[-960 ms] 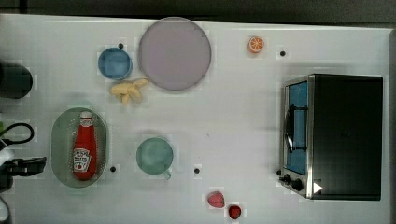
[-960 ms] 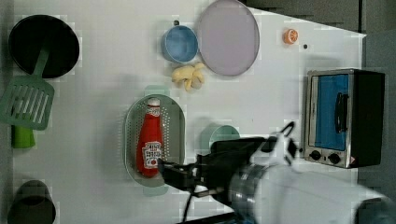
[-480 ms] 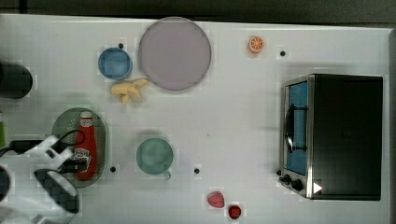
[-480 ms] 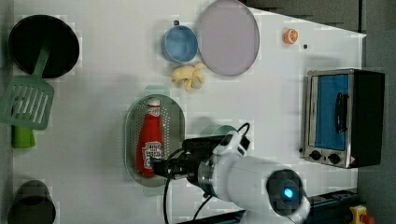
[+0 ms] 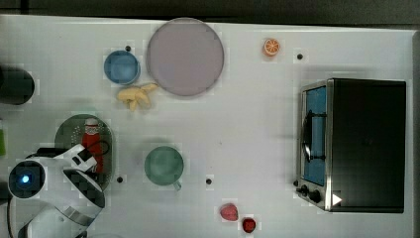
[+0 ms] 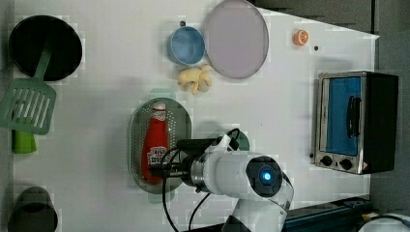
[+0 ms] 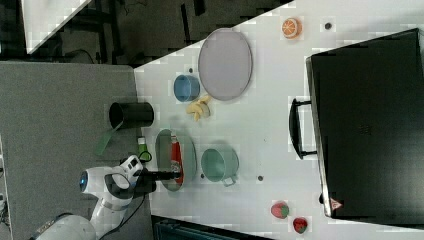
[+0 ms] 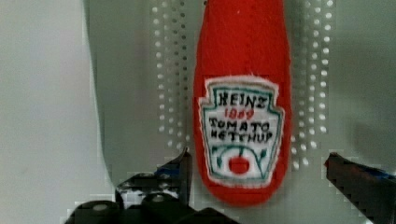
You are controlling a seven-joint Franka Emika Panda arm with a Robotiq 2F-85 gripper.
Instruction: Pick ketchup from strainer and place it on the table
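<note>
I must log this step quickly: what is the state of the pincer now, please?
Pincer: open, holding nothing; its fingers stand on either side of the ketchup's lower end, which lies in the strainer.

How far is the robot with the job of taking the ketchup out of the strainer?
Early stage. Done: the gripper is at the strainer, open, with a finger on each side of the bottle's bottom end. In hand: nothing is gripped; the ketchup lies flat in the strainer. Left: shut on the bottle, lift it out and set it on the table.
</note>
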